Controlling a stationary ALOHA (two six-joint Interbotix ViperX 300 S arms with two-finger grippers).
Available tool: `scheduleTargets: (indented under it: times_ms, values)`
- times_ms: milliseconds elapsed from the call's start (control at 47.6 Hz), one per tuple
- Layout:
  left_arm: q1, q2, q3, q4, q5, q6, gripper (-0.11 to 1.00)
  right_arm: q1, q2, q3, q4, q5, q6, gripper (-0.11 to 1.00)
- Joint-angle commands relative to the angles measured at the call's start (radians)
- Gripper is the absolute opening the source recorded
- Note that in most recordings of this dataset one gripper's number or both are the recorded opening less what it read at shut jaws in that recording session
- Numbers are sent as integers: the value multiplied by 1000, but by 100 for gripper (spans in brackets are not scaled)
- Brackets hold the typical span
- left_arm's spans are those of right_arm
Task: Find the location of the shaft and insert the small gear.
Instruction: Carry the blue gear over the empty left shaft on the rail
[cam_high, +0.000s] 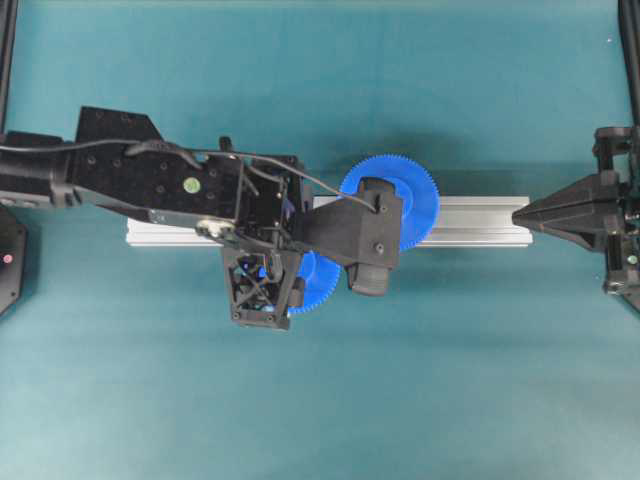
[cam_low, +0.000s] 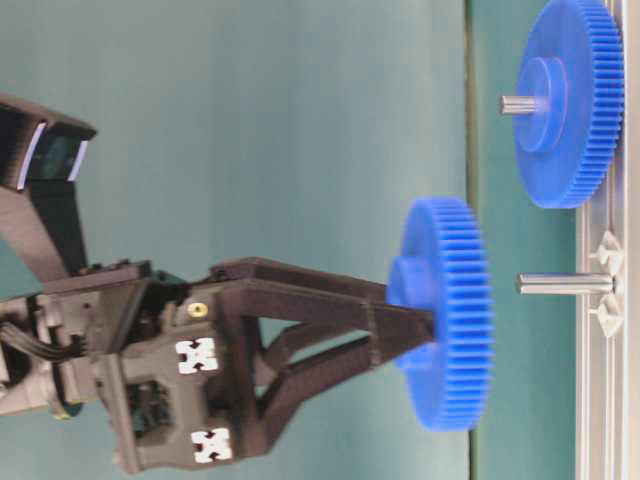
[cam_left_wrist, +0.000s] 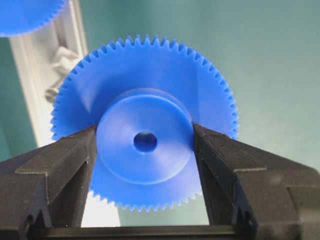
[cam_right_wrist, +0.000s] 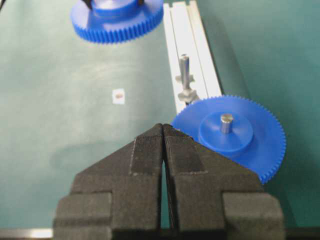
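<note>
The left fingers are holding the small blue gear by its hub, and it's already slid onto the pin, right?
Not yet. The left fingers do hold the small gear by its hub, but the table-level view shows the gear apart from the pin, which stands bare on the rail.

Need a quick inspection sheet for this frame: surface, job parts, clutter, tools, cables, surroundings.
Surface: teal mat; small white mark.
Job's things: small gear held off the shaft, not yet inserted; shaft stands bare on the aluminium rail. Larger gear already seated on its own pin.
Clutter: nothing seen.
Tools: left tool clamps the small gear's hub; right tool shut, holding nothing.
Cables: black cable along left arm.
Surroundings: dark frame posts at edges.
</note>
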Motion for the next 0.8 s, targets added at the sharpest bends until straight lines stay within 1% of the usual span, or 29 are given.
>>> scheduleTargets:
  times_ms: [0,399,651,777]
  values:
    - [8,-41,-41,5,12,3,63,-2,6,-14,0,-9,9,-1]
    - [41,-40,-58,5,20,44,63,-2,6,-14,0,-9,9,-1]
    - [66,-38,-58,6,20,51,63,0,6,-14,0,-9,9,-1]
    - [75,-35,-58,5,15,71,63,-2,6,-15,2,-8,9,-1]
